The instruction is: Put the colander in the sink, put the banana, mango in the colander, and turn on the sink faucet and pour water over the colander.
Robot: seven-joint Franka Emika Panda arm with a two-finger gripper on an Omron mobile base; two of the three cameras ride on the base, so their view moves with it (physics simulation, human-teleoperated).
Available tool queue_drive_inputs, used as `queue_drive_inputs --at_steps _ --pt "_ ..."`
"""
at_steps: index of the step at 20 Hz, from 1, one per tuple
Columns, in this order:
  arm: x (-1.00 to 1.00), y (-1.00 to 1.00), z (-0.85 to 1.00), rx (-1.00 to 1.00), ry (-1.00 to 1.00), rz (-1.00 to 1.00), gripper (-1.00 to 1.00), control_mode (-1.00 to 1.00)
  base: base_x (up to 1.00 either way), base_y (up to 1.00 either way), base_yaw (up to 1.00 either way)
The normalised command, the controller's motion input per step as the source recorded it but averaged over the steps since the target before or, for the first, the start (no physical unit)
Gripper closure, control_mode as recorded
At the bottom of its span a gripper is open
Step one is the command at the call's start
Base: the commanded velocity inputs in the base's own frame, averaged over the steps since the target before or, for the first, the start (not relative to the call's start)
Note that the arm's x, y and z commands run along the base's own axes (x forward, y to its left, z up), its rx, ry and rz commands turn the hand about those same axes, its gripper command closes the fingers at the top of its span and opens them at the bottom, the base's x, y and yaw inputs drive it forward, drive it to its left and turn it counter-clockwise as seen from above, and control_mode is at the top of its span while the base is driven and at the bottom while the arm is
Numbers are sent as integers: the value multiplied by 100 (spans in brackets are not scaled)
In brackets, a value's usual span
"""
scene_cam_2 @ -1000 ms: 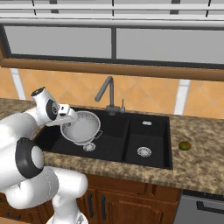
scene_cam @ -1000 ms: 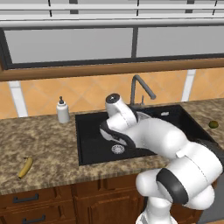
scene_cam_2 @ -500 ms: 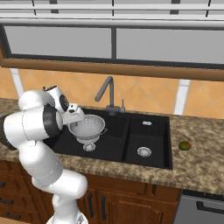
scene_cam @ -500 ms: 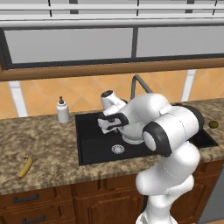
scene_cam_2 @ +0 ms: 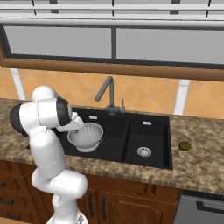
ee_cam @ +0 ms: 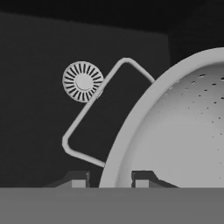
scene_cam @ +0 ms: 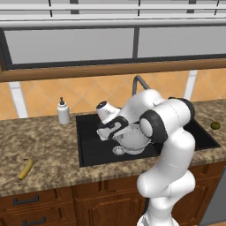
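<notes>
Gripper [ee_cam: 107, 177] is pinching the colander [scene_cam_2: 86, 136] by its rim: in the hand view we see one fingertip [ee_cam: 78, 179] outside the pale rim and the other inside the bowl, with the wire loop handle just left of the grip. In the left base view the gripper [scene_cam: 107, 130] sits at the colander's [scene_cam: 133, 137] left edge, low over the left basin.

Largest to smallest from there:
- Surface [scene_cam: 44, 154]: speckled brown granite, running either side of the basins.
- Sink [scene_cam_2: 151, 131]: black, two basins. Colander is down in the left one, tilted a bit. We can't tell if its base is touching the bottom.
- Sink faucet [scene_cam_2: 107, 94]: dark gooseneck at the back edge between the basins, spout pointing toward the left basin.
- Soap dispenser [scene_cam: 63, 111]: white bottle on the surface, just left of the sink's back corner.
- Banana [scene_cam: 25, 168]: on the surface well left of the sink, near the front edge.
- Drains: silver drain [ee_cam: 83, 81] of the left basin shows beyond the colander handle in the hand view; right basin drain [scene_cam_2: 144, 152] is uncovered.
- Mango [scene_cam_2: 184, 145]: on the surface right of the sink, apart from its edge.
</notes>
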Motion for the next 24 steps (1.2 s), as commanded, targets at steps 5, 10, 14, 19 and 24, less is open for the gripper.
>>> queue_drive_inputs --at_steps 5,10,14,19,24 --pt "23 -15 -36 -7 0 -10 100 -100 0 0 0" --pt "3 -51 -38 -2 -2 0 100 -100 0 0 0" --pt "2 -58 -32 0 -2 0 100 -100 0 0 0" --pt "4 -42 -32 0 -3 0 100 -100 0 0 0" --pt "0 -36 -46 0 -6 0 100 -100 0 0 0"
